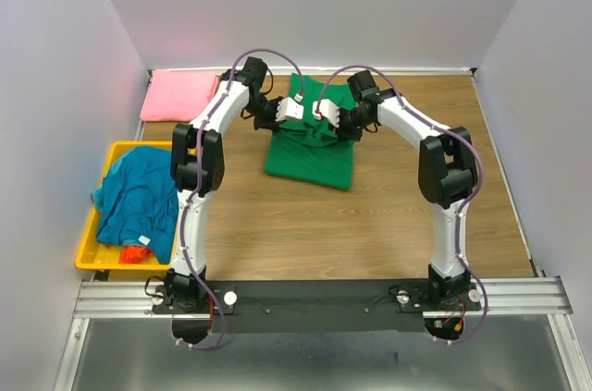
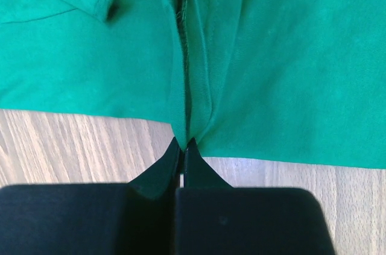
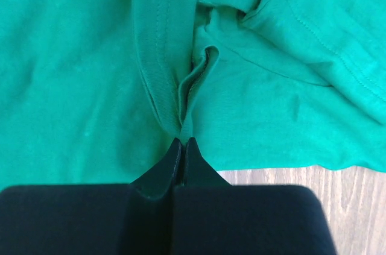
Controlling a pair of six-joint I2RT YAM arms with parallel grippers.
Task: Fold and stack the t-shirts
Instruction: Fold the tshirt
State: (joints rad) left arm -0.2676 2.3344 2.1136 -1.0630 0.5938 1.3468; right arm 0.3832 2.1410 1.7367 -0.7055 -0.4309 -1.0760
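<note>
The green t-shirt [image 1: 310, 152] lay on the wooden worktop [image 1: 398, 215], toward the far middle. It was partly folded into a rough rectangle, and its far end was bunched up. The left tool [image 2: 184, 145] was closed on a pinched ridge of the green cloth at the shirt's edge, its jaws pressed together with only fabric between them. Bare wood showed just below the hem there. The right tool [image 3: 182, 144] was likewise clamped on a raised fold of the same shirt, beside a stitched hem, with a crumpled sleeve lying to its right. Seen from above, both tools sat close together over the far part of the shirt, angled toward each other. A pink t-shirt [image 1: 178, 95] lay folded flat at the far left corner of the worktop. A teal-blue t-shirt [image 1: 139, 192] was heaped in a yellow bin [image 1: 88, 257] at the left edge, spilling over its rim. A scrap of orange-red cloth [image 1: 137, 252] peeked out from under it at the near end.
</note>
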